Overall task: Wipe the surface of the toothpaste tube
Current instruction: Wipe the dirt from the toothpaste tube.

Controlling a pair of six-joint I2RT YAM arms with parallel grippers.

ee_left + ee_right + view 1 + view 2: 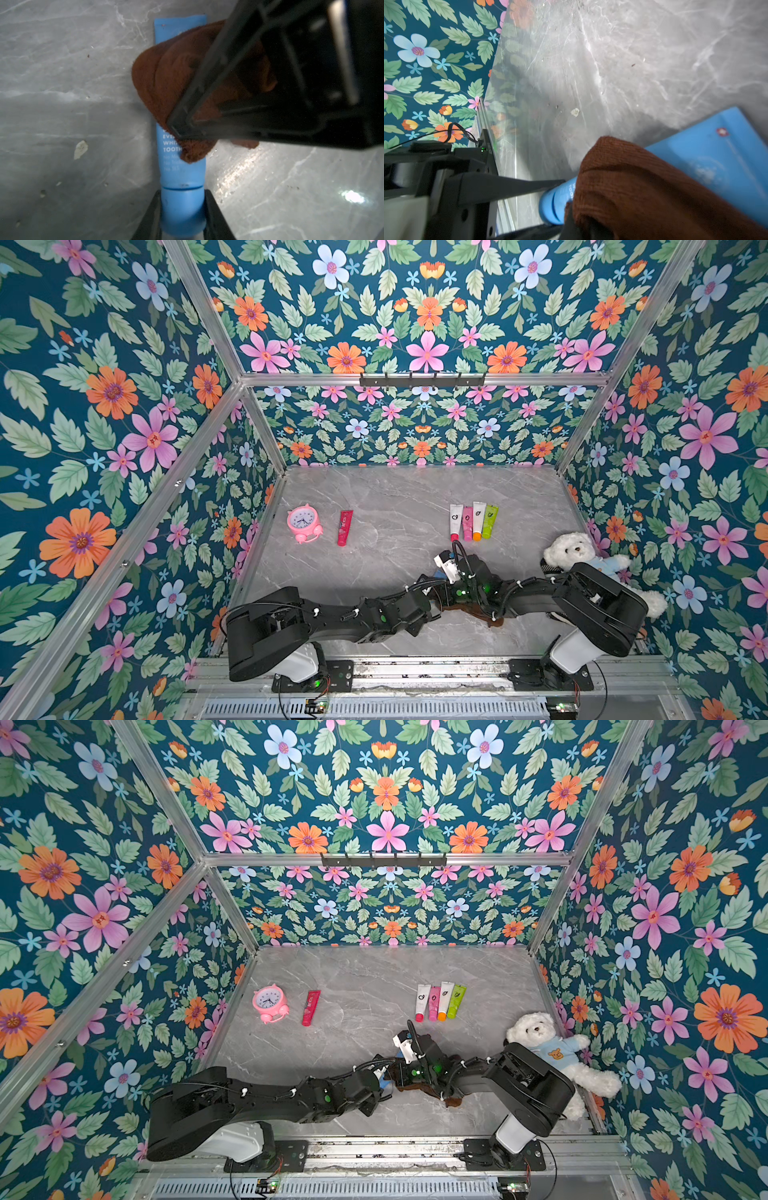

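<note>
- Setting: grey marble-look tabletop [374, 497] inside a frame with floral-print walls [104, 406]. Both arms reach in from the front rail and meet near the front centre.
- Left gripper [182, 207]: partly closed. Its two fingers clamp the cap end of the blue toothpaste tube [180, 176], one on each side and touching it.
- The tube sits at front centre, under the two wrists, extending away from the left gripper with its flat crimped end farthest out. We cannot tell whether it rests on the surface or is slightly lifted.
- Right gripper [187, 124]: fully closed, pinching a rust-brown cloth [166, 79]. The cloth is bunched over the middle of the tube and covers part of the white lettering. Cap and crimped end stay exposed.
- White teddy bear [573, 551] in a light blue shirt lies at the right edge, partly behind the right arm.
- Mid-table left: a pink alarm clock [303, 522], with a red tube [345, 527] just beside it.
- Mid-table right: four small tubes [473, 521] lie side by side, caps toward the front.
- Back wall: a dark hook rail [422, 380] on the crossbar.
</note>
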